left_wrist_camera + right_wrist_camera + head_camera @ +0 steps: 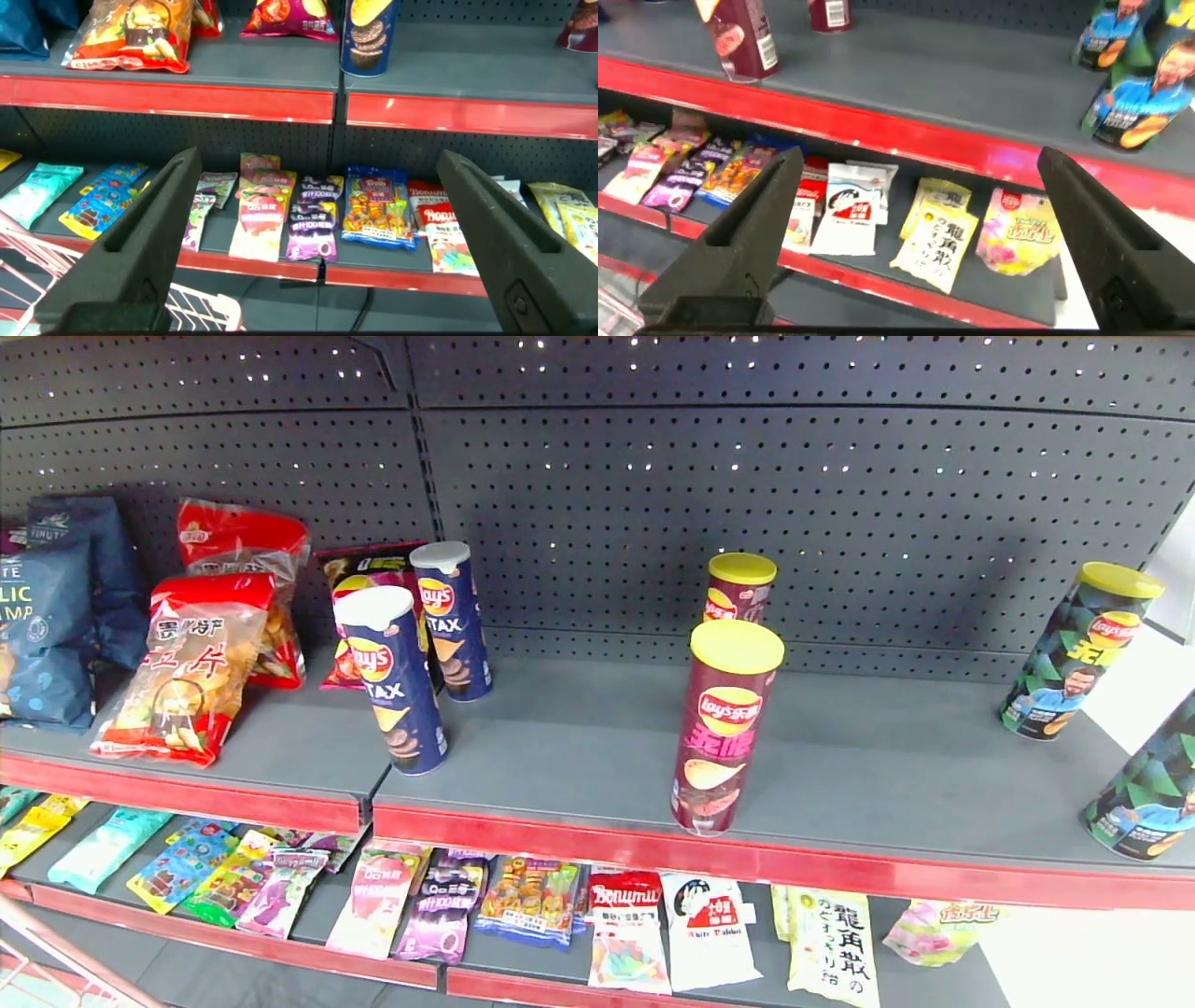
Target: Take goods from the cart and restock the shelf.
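The upper shelf (579, 737) carries two blue chip cans (392, 681), two maroon cans with yellow lids (724, 728) and two green cans (1078, 649) at the right end. My left gripper (318, 159) hangs open in front of the lower shelf, nothing between its fingers; the front blue can (369, 37) stands above it on the red-edged shelf (168, 93). My right gripper (920, 154) is open too and holds nothing, facing the shelf edge (878, 121) below a maroon can (738, 37) and the green cans (1134, 93).
Red snack bags (187, 667) and blue bags (47, 616) fill the shelf's left end. Several flat packets (625, 933) lie on the lower shelf. A cart's wire rim (56, 957) shows at the bottom left. Bare shelf lies between the maroon and green cans.
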Controlling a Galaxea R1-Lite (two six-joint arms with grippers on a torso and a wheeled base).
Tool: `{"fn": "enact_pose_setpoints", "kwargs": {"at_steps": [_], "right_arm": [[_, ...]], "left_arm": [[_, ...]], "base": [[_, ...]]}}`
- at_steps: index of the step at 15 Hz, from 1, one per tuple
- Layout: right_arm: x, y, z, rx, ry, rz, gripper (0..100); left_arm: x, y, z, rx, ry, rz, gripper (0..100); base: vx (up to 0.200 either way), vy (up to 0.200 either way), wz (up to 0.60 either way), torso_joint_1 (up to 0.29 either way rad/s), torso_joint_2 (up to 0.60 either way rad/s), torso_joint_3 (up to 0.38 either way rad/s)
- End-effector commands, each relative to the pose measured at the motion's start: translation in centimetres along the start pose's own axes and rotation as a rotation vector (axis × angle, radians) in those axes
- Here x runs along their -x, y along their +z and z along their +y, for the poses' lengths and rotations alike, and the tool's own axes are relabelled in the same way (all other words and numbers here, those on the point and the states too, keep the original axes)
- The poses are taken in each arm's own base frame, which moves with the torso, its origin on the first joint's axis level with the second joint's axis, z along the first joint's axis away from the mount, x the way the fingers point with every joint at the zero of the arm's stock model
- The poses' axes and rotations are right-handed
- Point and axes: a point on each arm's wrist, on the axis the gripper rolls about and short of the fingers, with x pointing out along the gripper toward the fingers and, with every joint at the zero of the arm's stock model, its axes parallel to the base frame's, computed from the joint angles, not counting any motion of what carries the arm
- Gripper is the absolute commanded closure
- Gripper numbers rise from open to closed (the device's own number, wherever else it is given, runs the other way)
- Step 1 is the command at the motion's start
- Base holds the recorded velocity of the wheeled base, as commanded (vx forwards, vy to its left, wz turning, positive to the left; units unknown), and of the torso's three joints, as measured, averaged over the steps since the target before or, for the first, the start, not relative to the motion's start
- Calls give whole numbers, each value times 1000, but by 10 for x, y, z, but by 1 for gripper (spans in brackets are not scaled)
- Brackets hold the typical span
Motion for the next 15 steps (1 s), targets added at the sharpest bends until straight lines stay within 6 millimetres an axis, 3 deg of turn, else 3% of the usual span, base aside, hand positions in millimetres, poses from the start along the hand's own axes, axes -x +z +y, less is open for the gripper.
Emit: {"fn": "enact_pose_setpoints", "kwargs": {"at_steps": [1, 2, 10, 15], "right_arm": [[2, -6, 0, -38, -73, -17, 0], [7, -13, 1, -49, -124, -26, 0], [7, -12, 1, -50, -132, -38, 0], [7, -12, 1, -52, -132, -38, 0]], "left_arm": [[0, 0, 0, 0, -1, 0, 0], [0, 0, 0, 0, 1, 0, 0], [0, 0, 0, -6, -2, 0, 0], [0, 0, 0, -6, -2, 0, 0]], "base": [[0, 0, 0, 0, 0, 0], [0, 0, 0, 0, 0, 0], [0, 0, 0, 0, 0, 0], [0, 0, -600, 2, -1, 4]]}}
